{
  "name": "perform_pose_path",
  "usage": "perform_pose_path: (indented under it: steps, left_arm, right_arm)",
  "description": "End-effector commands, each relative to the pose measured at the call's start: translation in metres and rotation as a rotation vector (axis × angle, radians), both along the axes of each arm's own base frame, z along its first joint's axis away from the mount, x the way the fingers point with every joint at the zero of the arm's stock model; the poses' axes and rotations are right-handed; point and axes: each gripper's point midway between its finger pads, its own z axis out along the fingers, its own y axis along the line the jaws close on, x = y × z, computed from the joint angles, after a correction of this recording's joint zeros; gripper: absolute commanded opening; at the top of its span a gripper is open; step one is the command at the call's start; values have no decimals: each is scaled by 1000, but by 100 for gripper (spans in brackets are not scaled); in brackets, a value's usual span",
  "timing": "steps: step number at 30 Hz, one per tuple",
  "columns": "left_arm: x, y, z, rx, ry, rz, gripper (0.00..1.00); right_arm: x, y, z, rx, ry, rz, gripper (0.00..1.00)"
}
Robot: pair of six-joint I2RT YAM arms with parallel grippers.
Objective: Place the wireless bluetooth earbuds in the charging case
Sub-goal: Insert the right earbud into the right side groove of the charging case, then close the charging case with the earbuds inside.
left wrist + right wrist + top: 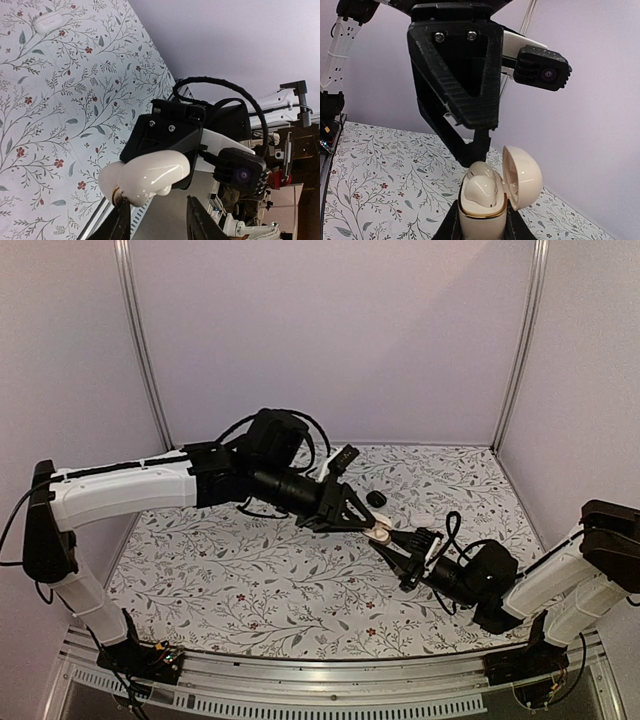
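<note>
My right gripper [482, 226] is shut on a cream charging case [481, 220] with a gold rim and holds it upright above the table. Its lid [522, 175] hangs open to the right. Two pale earbuds [484, 189] sit side by side in the case's wells. My left gripper [156, 206] hovers at the case [145, 172], open, with nothing between its fingers. One left fingertip [476, 150] stands just above the far earbud, and I cannot tell if they touch. In the top view both grippers [372, 525] meet over the middle of the table.
A closed white case [418, 518] lies on the floral tablecloth [250, 580] just behind the right gripper, also seen in the left wrist view [48, 21]. A small black rounded object [377, 499] lies farther back. Pale walls enclose the table on three sides.
</note>
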Motion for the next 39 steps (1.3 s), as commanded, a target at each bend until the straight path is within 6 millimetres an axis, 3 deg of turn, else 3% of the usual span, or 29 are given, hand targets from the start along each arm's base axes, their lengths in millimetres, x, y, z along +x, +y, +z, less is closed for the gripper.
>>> perform_pose_path:
  steps: [1, 8, 16, 19, 23, 27, 33, 39]
  left_arm:
    - [-17, -7, 52, -144, -169, -64, 38]
    - [-12, 19, 83, -210, -399, -6, 41]
    - [-1, 52, 74, -175, -659, 37, 56]
    - [-10, 55, 61, -194, -750, -25, 57]
    - [-11, 56, 60, -225, -869, -44, 53]
    - [-25, 56, 57, -275, -978, -103, 53]
    - [-44, 49, 49, -304, -1033, -189, 54]
    - [-67, 40, 49, -332, -1074, -272, 55]
  right_arm:
    - [-6, -7, 18, 80, -7, 49, 0]
    - [-14, -8, 20, 97, 21, 148, 0]
    - [-33, 2, 22, 93, 115, 402, 0]
    - [-38, 5, 23, 93, 165, 490, 0]
    - [-47, 10, 24, 80, 234, 592, 0]
    - [-52, 19, 32, 49, 299, 667, 0]
    - [-52, 24, 48, 27, 327, 688, 0]
    - [-50, 30, 48, 19, 381, 713, 0]
